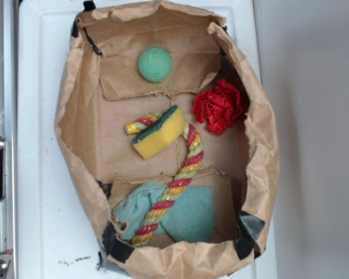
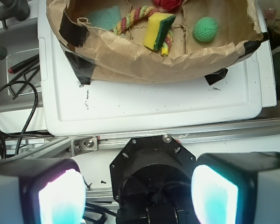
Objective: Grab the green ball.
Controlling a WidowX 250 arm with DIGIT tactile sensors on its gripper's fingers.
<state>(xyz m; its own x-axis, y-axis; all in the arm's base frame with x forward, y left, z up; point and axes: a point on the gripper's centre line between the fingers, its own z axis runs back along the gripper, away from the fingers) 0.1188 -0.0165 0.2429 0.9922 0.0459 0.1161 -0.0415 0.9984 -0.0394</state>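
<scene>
I'm looking down into the crumpled brown paper bag [image 1: 70, 110] lying open on the white plastic board [image 1: 41, 174], its corners patched with black tape. The small mint-green dimpled foam ball [image 1: 155, 64] is sitting alone at the far end on a cardboard flap — nothing is touching it. The red ruffled paper wad [image 1: 219, 106] is resting near the bag's right wall. In the middle, the yellow sponge with a dark green scrub face [image 1: 159, 132] is leaning on the red, yellow and green twisted rope [image 1: 180, 174], which is trailing down across the teal cloth [image 1: 189, 215] at the near end. From the wrist camera I'm seeing the gripper [image 2: 139, 196] hanging outside the bag, well apart from the ball, its two padded fingers [image 2: 214, 193] standing wide apart and holding nothing.
</scene>
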